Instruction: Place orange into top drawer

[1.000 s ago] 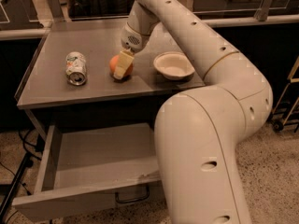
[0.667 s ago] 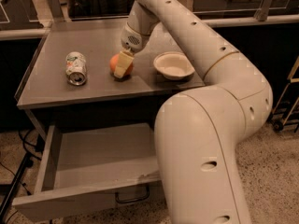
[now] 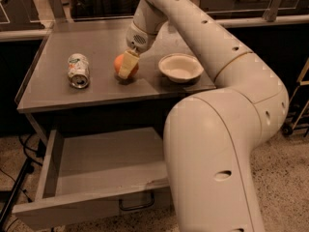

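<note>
The orange sits on the grey tabletop, between a can and a bowl. My gripper reaches down onto it from above; a cream finger lies across its front and covers its right side. The orange rests on the table. The top drawer below the tabletop is pulled out and open, with its front panel and dark handle toward the camera. Its inside shows nothing in it. My large white arm fills the right side of the view.
A crushed silver-green soda can lies on its side left of the orange. A shallow cream bowl stands right of it. Dark counters run along the back. Cables and a table leg show at lower left on speckled floor.
</note>
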Robot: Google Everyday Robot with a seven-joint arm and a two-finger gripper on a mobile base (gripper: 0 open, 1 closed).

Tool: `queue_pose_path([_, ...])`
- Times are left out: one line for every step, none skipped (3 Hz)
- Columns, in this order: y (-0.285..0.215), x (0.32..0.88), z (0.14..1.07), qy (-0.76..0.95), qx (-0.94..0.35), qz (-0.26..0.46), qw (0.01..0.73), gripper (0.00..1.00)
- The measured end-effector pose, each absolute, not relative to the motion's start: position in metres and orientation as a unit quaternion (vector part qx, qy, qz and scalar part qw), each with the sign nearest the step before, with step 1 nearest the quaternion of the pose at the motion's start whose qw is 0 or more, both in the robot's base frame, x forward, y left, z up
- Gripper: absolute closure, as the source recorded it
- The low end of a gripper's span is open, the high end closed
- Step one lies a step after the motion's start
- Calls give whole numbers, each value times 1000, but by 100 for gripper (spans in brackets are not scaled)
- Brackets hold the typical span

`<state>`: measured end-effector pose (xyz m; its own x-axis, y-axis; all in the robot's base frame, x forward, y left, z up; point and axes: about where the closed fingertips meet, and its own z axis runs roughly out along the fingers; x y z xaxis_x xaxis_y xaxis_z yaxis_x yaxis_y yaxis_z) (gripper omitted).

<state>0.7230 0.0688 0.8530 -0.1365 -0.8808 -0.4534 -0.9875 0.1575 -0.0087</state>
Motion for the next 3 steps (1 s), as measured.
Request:
queue_pose_path([64, 713, 878, 736, -631, 145, 198, 100])
queue_pose_path([61, 693, 903, 729, -632, 141, 220, 100])
queue_pose_path([56, 661, 922, 721, -633, 147, 239, 100])
